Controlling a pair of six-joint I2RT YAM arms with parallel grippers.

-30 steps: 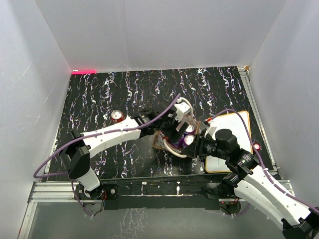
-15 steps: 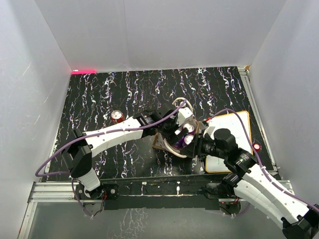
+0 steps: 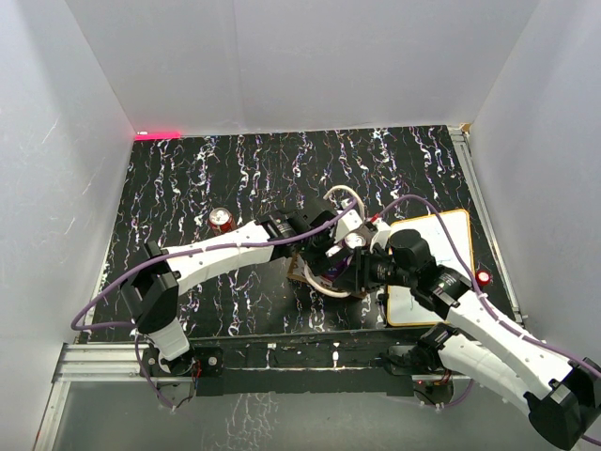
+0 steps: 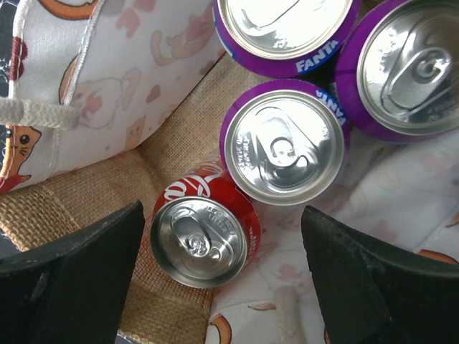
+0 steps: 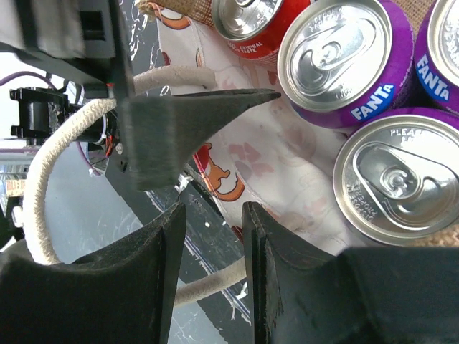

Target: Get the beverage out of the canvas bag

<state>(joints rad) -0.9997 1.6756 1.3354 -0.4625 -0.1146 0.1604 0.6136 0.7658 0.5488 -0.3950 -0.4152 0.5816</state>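
Observation:
The canvas bag (image 3: 302,272) sits mid-table under both grippers. The left wrist view looks down into the bag (image 4: 172,154): a red Coca-Cola can (image 4: 202,241) and three purple Fanta cans (image 4: 284,147) stand upright in it. My left gripper (image 4: 222,283) is open just above, its jaws on either side of the red can without touching it. My right gripper (image 5: 211,244) is narrowly open at the bag's near rim (image 5: 237,165), one finger over the lining and one outside, nothing pinched. The cream handle (image 5: 43,179) loops beside it. The left gripper (image 3: 331,252) and right gripper (image 3: 362,271) nearly meet over the bag.
Another red can (image 3: 222,220) stands on the black marbled table left of the bag. A white orange-rimmed board (image 3: 437,254) lies to the right, with a small red object (image 3: 484,278) beyond it. White walls enclose the table.
My left gripper has turned and moved down over the bag's opening. My right gripper has shifted slightly at the bag's near rim. The bag and the cans have stayed put.

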